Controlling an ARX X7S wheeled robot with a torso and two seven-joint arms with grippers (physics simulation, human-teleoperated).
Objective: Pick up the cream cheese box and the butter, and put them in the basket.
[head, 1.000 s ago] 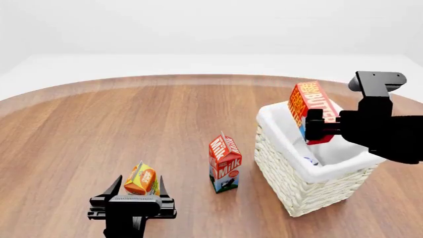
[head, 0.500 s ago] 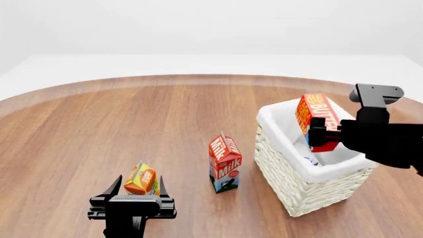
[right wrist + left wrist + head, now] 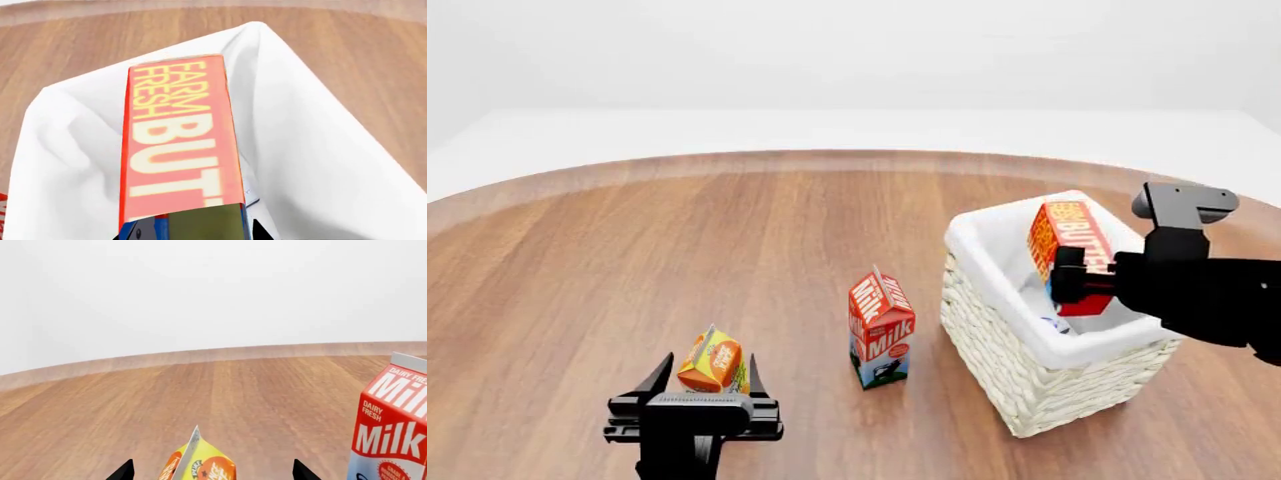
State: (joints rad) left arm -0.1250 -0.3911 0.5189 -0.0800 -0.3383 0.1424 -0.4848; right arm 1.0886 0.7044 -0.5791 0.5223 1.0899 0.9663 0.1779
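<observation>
The round wooden worktop (image 3: 694, 250) is carrying everything, its curved far edge showing pale against the white backdrop. The basket (image 3: 1014, 370), white wicker with a white cloth liner, is standing toward the worktop's right side. The right end effector (image 3: 1072, 283) is clamped on the butter (image 3: 1069, 236), holding it tilted with its lower end inside the basket's mouth; the right wrist view is showing "FARM FRESH BUTT…" in pale letters down the red face (image 3: 177, 135). A small white item with blue marks, probably the cream cheese box (image 3: 1052, 324), is lying at the bottom of the basket, mostly hidden. The milk carton (image 3: 881, 328), red and white, printed "Milk" and "DAIRY FRESH", is standing just left of the basket. The juice carton (image 3: 711, 362) is sitting near the worktop's near edge, between the spread fingers of the left end effector (image 3: 707, 385), which are not touching it.
</observation>
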